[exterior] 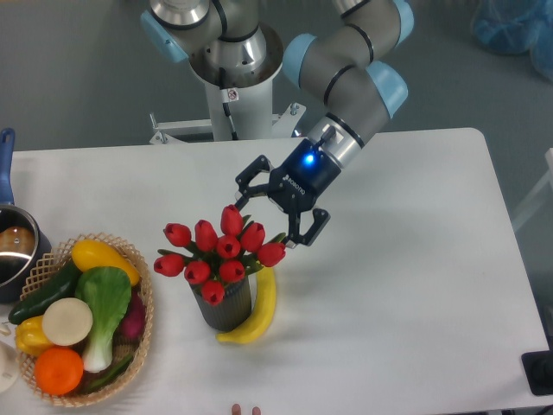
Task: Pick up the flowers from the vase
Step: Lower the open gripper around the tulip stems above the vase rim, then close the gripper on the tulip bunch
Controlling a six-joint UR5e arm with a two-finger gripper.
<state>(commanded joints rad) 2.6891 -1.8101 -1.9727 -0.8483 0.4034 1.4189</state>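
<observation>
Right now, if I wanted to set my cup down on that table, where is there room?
The right half of the table is bare, from the banana to the far edge. The left is crowded: the basket of vegetables, a pot, and the vase of flowers under the open pincer.

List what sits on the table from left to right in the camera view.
Dark pot with blue handle → woven basket of vegetables → red tulips in dark ribbed vase → yellow banana → open gripper above.
</observation>
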